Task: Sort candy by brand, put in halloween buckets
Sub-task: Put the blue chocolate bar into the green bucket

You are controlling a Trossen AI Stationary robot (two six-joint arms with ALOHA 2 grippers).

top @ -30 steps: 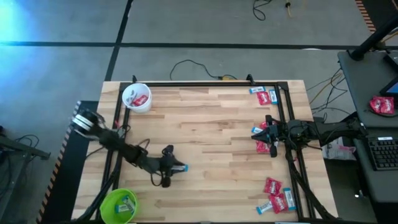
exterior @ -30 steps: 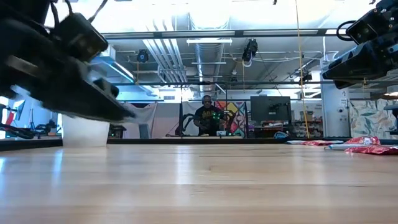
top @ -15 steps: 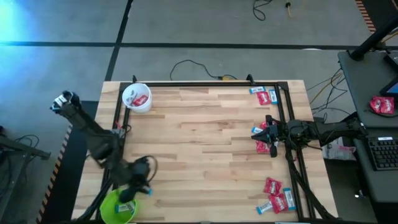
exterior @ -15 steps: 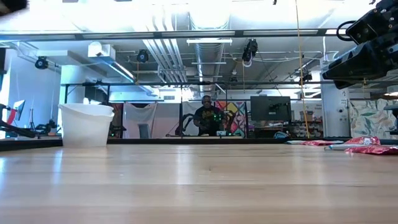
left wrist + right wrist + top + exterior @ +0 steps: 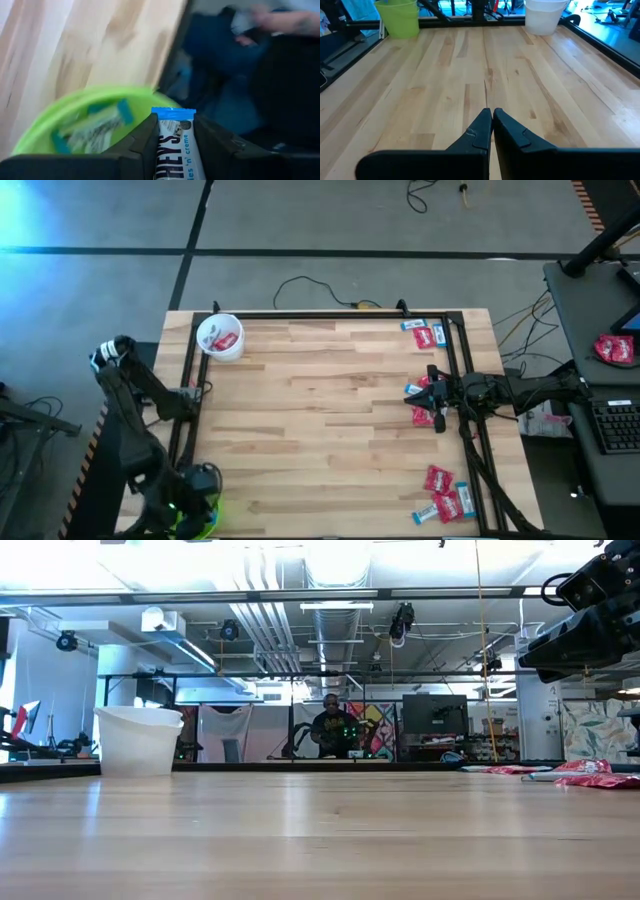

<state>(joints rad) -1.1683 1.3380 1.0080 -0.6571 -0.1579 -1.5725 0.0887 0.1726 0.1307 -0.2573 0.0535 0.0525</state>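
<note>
Now the left claw (image 5: pixel 175 145), clamped on a blue-and-white Hershey's bar (image 5: pixel 174 142), sits above the lime green bucket (image 5: pixel 95 120) at lower left of the high view; the right claw (image 5: pixel 491 125), fingers together, waits beside the candy pile (image 5: pixel 425 405).

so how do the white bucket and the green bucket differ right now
The white bucket stands at the table's far left corner with red candy inside and no gripper near. The green bucket sits at the near left corner holding blue-and-white candy, the left gripper above it gripping another blue-and-white bar. Both are round and open-topped.
</note>
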